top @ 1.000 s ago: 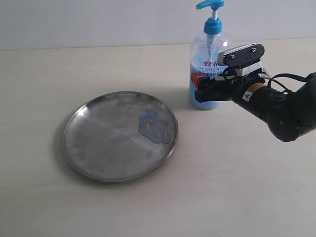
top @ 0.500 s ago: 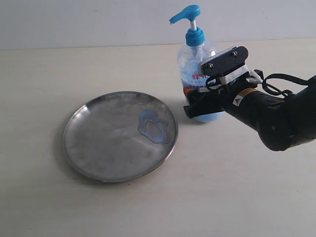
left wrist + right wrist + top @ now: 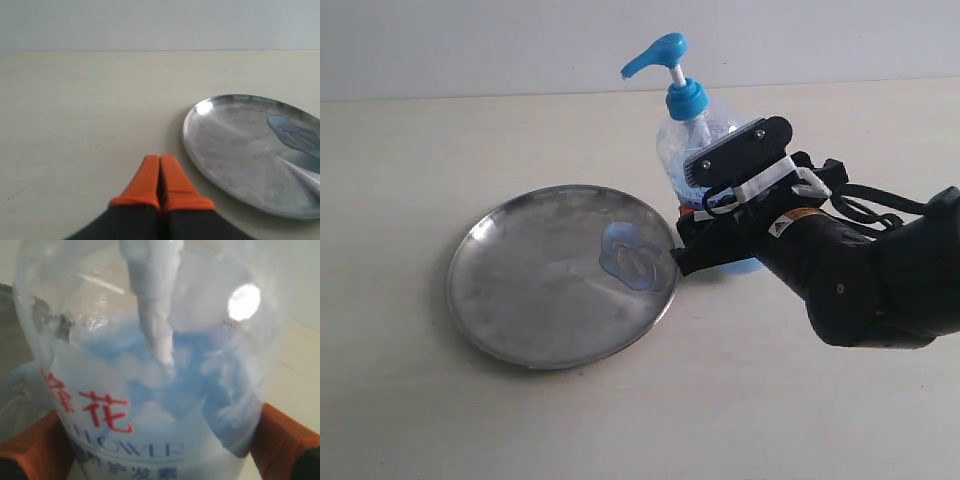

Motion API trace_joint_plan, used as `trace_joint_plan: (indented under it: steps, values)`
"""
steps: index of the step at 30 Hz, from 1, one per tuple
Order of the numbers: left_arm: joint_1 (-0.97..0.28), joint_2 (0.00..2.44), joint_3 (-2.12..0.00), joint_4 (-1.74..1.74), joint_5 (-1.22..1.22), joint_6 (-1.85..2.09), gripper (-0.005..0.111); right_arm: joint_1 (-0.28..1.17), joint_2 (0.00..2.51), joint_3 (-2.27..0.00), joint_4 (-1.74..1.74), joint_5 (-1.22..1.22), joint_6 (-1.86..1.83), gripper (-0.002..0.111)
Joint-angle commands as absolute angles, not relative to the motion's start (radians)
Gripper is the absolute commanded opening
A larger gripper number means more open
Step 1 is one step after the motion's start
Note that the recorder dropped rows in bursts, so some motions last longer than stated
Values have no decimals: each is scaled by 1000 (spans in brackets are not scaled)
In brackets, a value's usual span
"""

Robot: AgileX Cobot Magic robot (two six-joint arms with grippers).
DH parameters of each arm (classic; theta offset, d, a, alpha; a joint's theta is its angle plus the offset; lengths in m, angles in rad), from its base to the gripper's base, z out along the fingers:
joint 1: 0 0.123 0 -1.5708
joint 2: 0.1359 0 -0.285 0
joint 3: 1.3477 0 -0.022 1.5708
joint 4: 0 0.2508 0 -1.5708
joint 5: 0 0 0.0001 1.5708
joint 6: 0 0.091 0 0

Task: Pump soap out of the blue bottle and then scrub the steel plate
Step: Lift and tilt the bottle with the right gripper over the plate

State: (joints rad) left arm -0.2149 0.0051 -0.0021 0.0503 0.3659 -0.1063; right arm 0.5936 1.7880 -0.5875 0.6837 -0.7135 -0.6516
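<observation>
Pumping seems in hand: right claw [image 3: 698, 238] grasps the blue bottle [image 3: 695, 135], tilted at the steel plate [image 3: 520, 290] rim; soap [image 3: 632, 257] lies on the plate; left claw [image 3: 160, 182] clenched, empty; next, press the pump head [image 3: 655, 52].

This looks like a robot test bench in a lab. A pale cream, matte table [image 3: 520, 430] runs flat beneath and all round the right gripper [image 3: 692, 238]. Behind the gripper it meets a plain grey-white wall [image 3: 470, 40] in one straight seam. The arm is black machinery with loose cables and a small sticker near the wrist, ending in orange fingers [image 3: 282, 437]. The goods set out are staged props: a pump bottle [image 3: 685, 130] between those fingers, and a steel plate [image 3: 520, 290] just beside the fingertips with soap [image 3: 630, 258] on it. Ahead of the left gripper [image 3: 160, 165] lie the same table and wall.
</observation>
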Motion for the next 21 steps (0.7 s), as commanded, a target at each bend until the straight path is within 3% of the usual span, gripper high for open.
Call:
trace_joint_plan:
  steps: [1, 14, 21]
  values:
    - [-221, 0, 0, 50, 353, -108, 0, 670, 1757, -595, 793, -871, -751, 0]
    - [-225, 0, 0, 50, 353, -108, 0, 819, 1757, -593, 1014, -940, -873, 0]
    - [-320, 0, -62, 50, 369, -108, 0, 838, 1759, -543, 989, -982, -857, 0]
